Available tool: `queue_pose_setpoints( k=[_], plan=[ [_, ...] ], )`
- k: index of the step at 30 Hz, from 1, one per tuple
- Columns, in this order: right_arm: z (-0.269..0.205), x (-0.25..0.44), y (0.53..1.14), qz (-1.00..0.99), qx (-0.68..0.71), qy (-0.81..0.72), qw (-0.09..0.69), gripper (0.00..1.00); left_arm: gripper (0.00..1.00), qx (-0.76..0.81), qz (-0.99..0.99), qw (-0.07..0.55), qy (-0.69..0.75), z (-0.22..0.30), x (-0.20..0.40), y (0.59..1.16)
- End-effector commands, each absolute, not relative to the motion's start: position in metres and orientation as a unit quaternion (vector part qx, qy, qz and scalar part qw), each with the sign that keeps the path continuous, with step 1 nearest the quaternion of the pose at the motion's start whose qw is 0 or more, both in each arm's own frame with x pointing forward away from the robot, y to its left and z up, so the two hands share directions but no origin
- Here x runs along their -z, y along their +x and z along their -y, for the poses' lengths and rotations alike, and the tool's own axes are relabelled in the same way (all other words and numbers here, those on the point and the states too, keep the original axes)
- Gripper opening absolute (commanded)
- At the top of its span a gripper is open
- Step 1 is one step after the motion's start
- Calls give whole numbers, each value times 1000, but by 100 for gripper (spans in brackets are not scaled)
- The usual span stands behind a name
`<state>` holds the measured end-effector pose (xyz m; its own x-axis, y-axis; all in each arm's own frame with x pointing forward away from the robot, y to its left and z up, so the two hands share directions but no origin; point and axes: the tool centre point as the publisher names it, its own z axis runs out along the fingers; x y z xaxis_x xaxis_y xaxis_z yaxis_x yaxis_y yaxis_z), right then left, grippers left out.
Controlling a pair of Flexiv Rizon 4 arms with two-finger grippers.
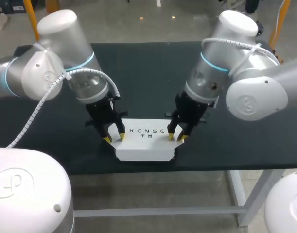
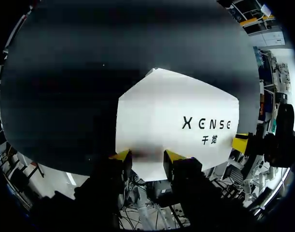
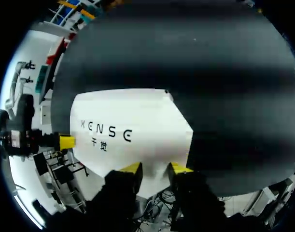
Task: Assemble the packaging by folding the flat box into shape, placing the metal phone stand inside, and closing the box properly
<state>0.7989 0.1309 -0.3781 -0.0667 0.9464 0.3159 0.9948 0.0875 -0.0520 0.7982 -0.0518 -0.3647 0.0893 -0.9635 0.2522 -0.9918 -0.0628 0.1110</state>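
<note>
The white box [image 1: 144, 141] lies near the table's front edge, printed face up, its corners cut at an angle. My left gripper [image 1: 114, 138] stands at its left end and my right gripper [image 1: 177, 138] at its right end, tips pointing down onto the box. In the left wrist view the box [image 2: 176, 125] lies just ahead of the left gripper [image 2: 147, 155], whose fingers stand apart over its near edge. The right wrist view shows the same: the box [image 3: 128, 130] is ahead of the open right gripper [image 3: 156, 168]. No metal phone stand is in view.
The black table [image 1: 148, 77] stretches bare behind the box. Its front edge [image 1: 211, 165] runs close below the box. Each wrist view catches the other arm's yellow fingertip [image 2: 241, 143] [image 3: 66, 142] at the box's far end.
</note>
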Motion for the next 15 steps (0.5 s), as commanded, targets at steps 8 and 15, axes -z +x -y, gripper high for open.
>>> queue_pose_setpoints(
  k=[8, 15],
  plan=[
    [-132, 384, 801, 729, 85, -664, 141, 42, 44, -63, 673, 125, 726, 49, 370, 801],
    [-130, 375, 805, 727, 94, -664, 147, 41, 43, -63, 673, 125, 726, 48, 370, 801]
  ],
)
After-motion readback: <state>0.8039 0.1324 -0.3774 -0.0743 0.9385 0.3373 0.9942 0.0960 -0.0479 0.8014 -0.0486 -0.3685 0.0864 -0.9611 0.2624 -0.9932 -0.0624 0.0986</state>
